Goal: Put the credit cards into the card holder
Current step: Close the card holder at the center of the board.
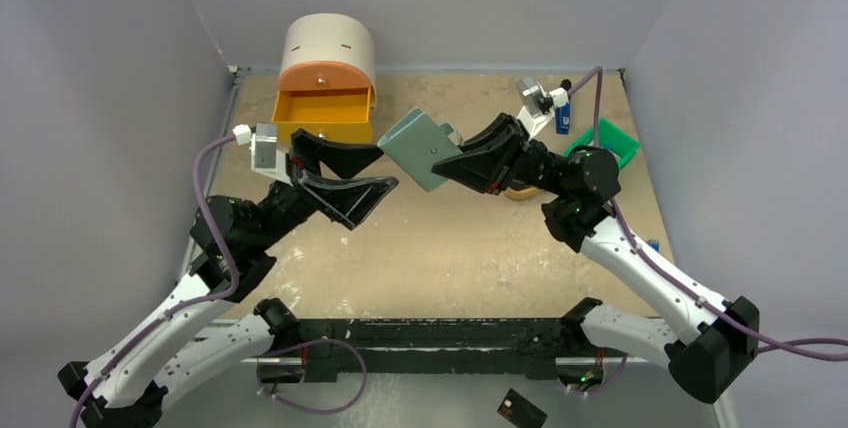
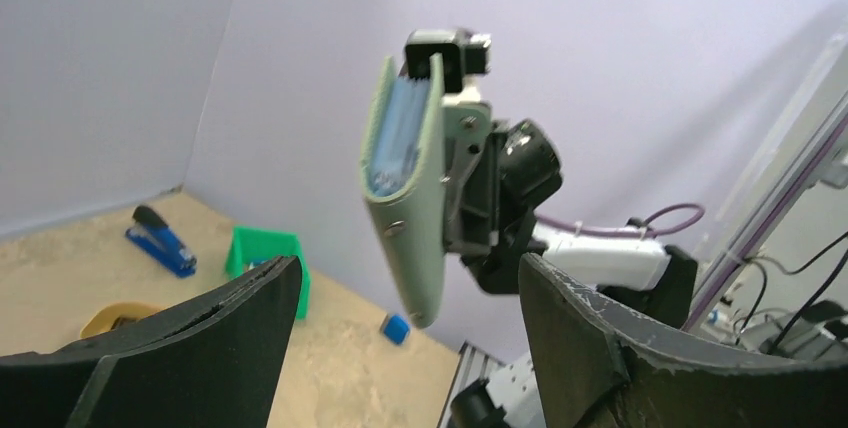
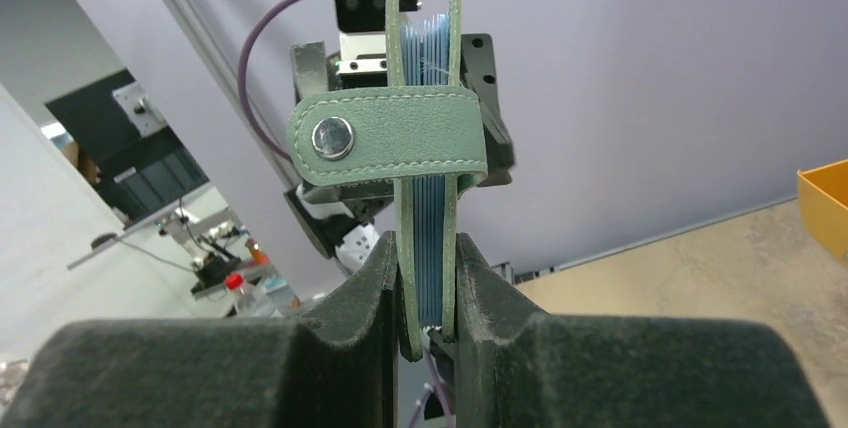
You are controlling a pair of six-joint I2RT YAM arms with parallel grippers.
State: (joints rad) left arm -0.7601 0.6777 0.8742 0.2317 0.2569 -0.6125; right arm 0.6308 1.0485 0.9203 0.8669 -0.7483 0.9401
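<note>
Soft, even light fills all three views. Shadows on the sandy brown tabletop [image 1: 450, 248] are faint. Wrist views look blurry far off.

Sandy table [image 1: 450, 248] carrying it all | open orange drawer box [image 1: 325, 113] sitting back left | green bin [image 2: 268, 258], blue stapler [image 2: 160, 240], yellow tray [image 2: 115, 318] sitting right | black card [image 1: 521, 409] lying past near rail

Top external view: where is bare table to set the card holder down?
Free: the tan middle, from under the raised card holder to the near black rail; the back strip between the orange drawer box and the stapler. Crowded: right edge, around the green bin.
</note>
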